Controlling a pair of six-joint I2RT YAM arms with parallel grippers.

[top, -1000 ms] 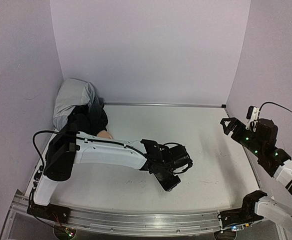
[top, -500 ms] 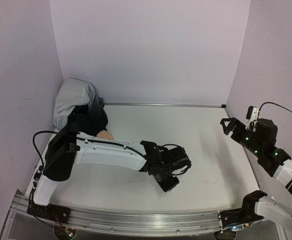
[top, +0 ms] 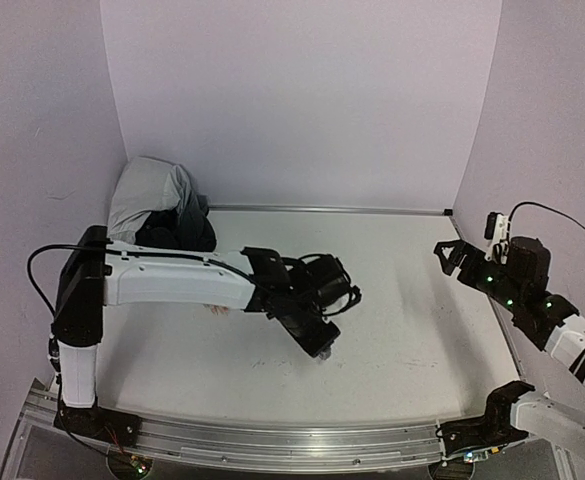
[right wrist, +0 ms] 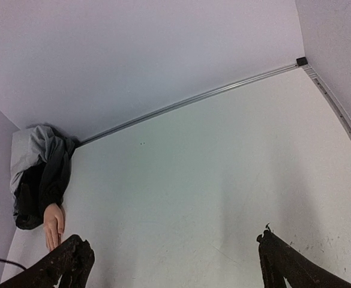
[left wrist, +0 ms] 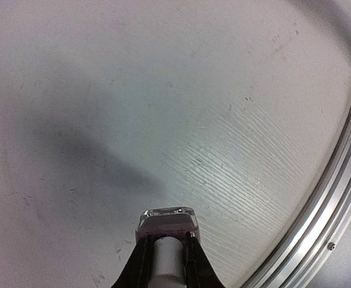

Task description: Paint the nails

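Note:
My left gripper point(top: 317, 345) is shut on the white cap point(left wrist: 166, 261) of a small nail-polish bottle point(left wrist: 166, 223). Its glass body holds dark purple polish and points away from the wrist, over the white table. The peach mannequin hand point(right wrist: 53, 223) lies at the far left of the table, its black sleeve point(right wrist: 34, 204) behind it and its fingers pointing to the near edge. The nails are too small to make out. In the top view my left arm covers nearly all of that hand. My right gripper point(right wrist: 172, 258) is open and holds nothing, raised at the right side point(top: 450, 255).
A grey and black cloth bundle point(top: 157, 205) fills the back left corner. An aluminium rail point(top: 292, 440) runs along the near edge, close to the held bottle in the left wrist view point(left wrist: 337, 198). Lilac walls stand on the left, back and right sides.
The left gripper has closed on the bottle's cap. The left arm has risen and swung a little left and back, and now covers the mannequin hand from above. The right arm barely moved.

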